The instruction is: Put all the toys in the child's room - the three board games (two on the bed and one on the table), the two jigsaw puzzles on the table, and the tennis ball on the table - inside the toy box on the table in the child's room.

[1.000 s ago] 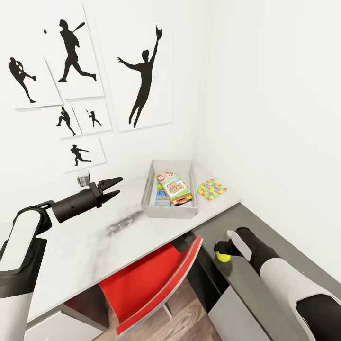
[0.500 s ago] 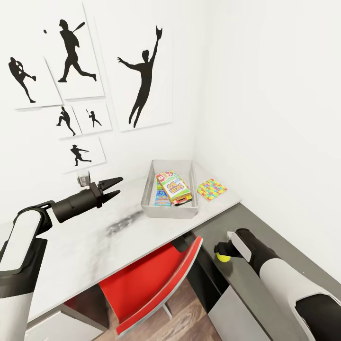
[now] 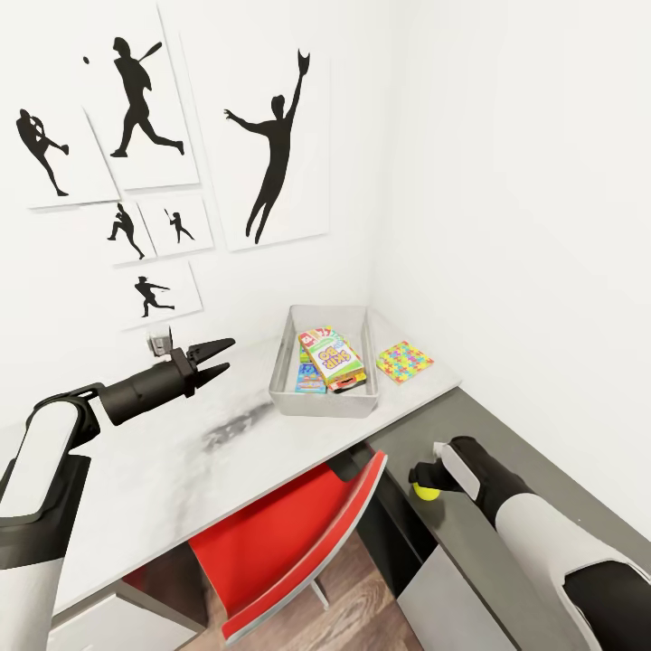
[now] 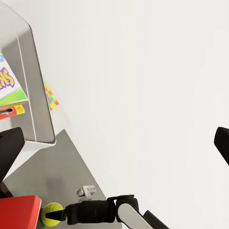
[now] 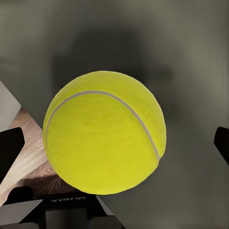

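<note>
The light-grey toy box (image 3: 321,405) stands on the pale table (image 3: 181,461) by the corner. A mostly white Skip-Bo board game (image 3: 332,355) lies on top inside it, over a teal-blue one (image 3: 309,380). One jigsaw puzzle (image 3: 404,361) lies flat on the table to the right of the box. My left gripper (image 3: 226,354) hovers open over the table, left of the box. The tennis ball (image 3: 426,491) rests on a lower dark grey surface (image 3: 515,443). My right gripper (image 3: 423,479) is open around the ball (image 5: 105,131), its fingers wide and clear of it.
A red chair (image 3: 289,533) is pushed under the table between my arms. White walls close the corner behind and to the right of the toy box; black silhouette pictures (image 3: 271,145) hang on the back wall. Wood floor (image 3: 344,615) shows below the chair.
</note>
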Motion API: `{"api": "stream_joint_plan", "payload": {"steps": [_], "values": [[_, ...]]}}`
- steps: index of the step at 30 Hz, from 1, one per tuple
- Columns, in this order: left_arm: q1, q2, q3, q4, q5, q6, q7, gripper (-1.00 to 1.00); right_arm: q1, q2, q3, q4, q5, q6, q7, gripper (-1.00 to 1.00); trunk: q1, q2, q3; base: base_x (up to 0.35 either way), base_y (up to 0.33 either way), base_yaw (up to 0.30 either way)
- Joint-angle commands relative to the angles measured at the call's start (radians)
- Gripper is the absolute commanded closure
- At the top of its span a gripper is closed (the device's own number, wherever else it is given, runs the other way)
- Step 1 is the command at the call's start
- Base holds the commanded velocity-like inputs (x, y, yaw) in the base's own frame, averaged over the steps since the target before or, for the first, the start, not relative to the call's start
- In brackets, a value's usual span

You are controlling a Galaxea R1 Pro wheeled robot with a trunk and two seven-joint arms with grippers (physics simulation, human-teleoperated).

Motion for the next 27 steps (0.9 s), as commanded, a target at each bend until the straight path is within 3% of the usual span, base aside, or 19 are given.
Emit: {"api": "stream_joint_plan", "payload": {"steps": [1,27], "values": [[-0.001,0.0,0.001,0.0,-0.004,0.004,-0.004,-1.0,-0.001,-0.001,0.008,-0.002,-0.011,0.003,-0.008,-1.0,0.001,-0.002,-0.002,0.0,0.0,0.0],[-0.001,0.001,0.001,0.0,-0.004,0.004,-0.004,-1.0,-0.001,-0.003,0.005,-0.003,-0.011,0.003,-0.003,-1.0,0.001,-0.002,-0.002,0.0,0.0,0.0]]}}
